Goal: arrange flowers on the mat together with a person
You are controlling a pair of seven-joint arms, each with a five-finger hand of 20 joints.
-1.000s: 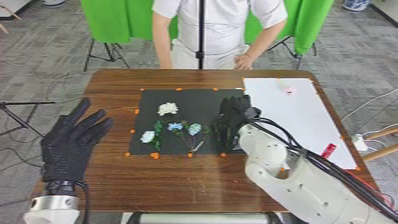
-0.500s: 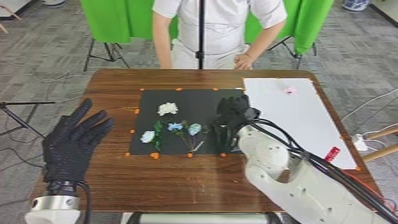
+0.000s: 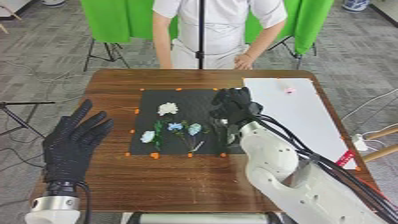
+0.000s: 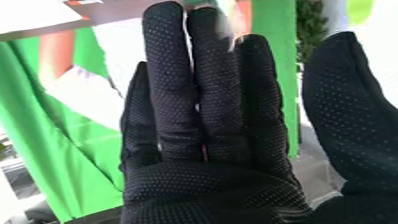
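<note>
right hand [image 3: 234,106] over black mat [image 3: 193,100] near flowers [image 3: 168,108], left hand [image 3: 69,152] well apart, its fingers straight

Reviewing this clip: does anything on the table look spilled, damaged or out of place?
Nothing stands out as spilled or damaged. The small pink item, probably a flower, lies by itself on the white sheet, away from the flowers on the black mat; it may simply be waiting its turn.
</note>
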